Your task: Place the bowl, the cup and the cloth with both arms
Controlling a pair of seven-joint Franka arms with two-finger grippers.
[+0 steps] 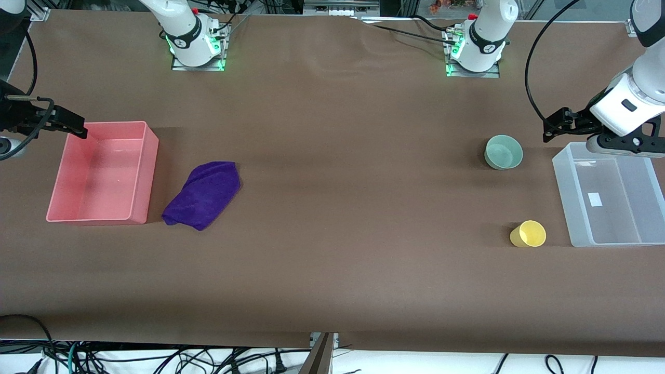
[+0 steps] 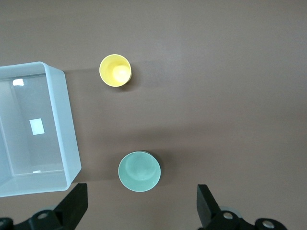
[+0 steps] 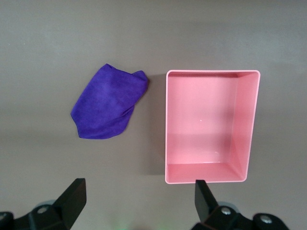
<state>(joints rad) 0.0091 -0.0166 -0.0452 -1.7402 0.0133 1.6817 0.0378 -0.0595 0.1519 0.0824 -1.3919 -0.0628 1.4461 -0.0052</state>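
Two pincers, left (image 1: 552,126) and right (image 1: 78,127), fingers apart, apparently over bin edges; bowl (image 1: 503,151), cup (image 1: 528,234), cloth (image 1: 202,195) on counter (image 1: 332,208).

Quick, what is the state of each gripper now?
Left gripper: open, holding nothing, above the clear bin's edge.
Right gripper: open, holding nothing, above the pink bin's edge.

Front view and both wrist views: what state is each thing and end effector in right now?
Pale mint-green round bowl: upright, empty, on the table.
Yellow plastic cup: upright, empty.
Purple fabric cloth: crumpled beside the pink bin.
Pink plastic bin: empty.
Clear plastic bin: empty.
Left end effector: open, holding nothing, over the clear bin's edge.
Right end effector: open, holding nothing, over the pink bin's edge.
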